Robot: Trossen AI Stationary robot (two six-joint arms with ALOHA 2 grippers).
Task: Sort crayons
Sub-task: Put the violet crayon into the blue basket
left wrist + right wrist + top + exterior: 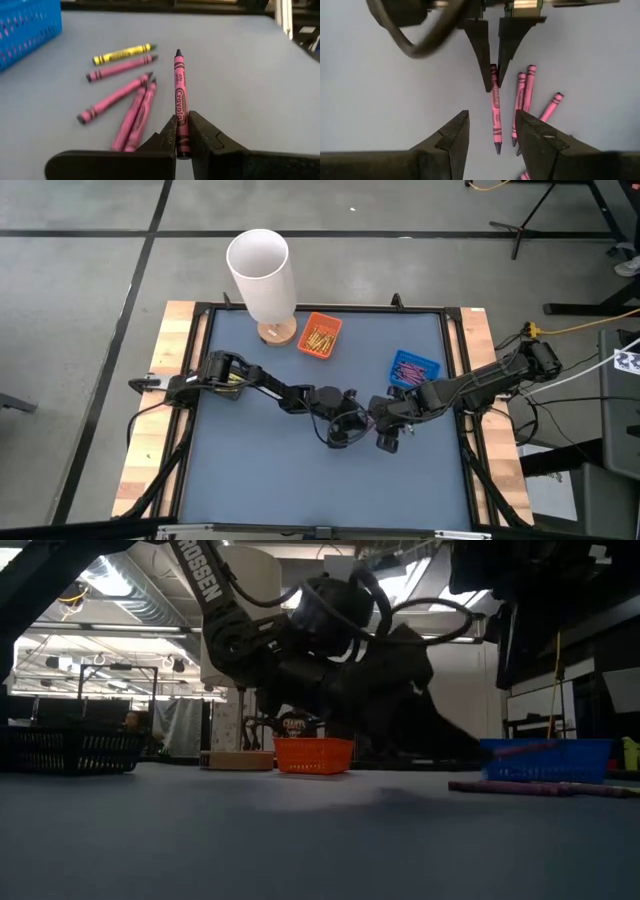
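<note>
Concrete floor surrounds the blue-grey table [260, 470], where a white cylinder [262, 272] and an orange tray [320, 335] of yellow crayons are seen at the back. At mid-table one pink crayon [179, 95] is clamped by the left gripper [182, 131]; loose pink crayons [112, 99] lie beside it. The right gripper [491, 127] is held part open before a blue tray [414, 365].

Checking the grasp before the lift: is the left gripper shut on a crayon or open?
Shut on it. The left gripper pinches one end of a pink crayon, its fingers tight against both sides.
</note>
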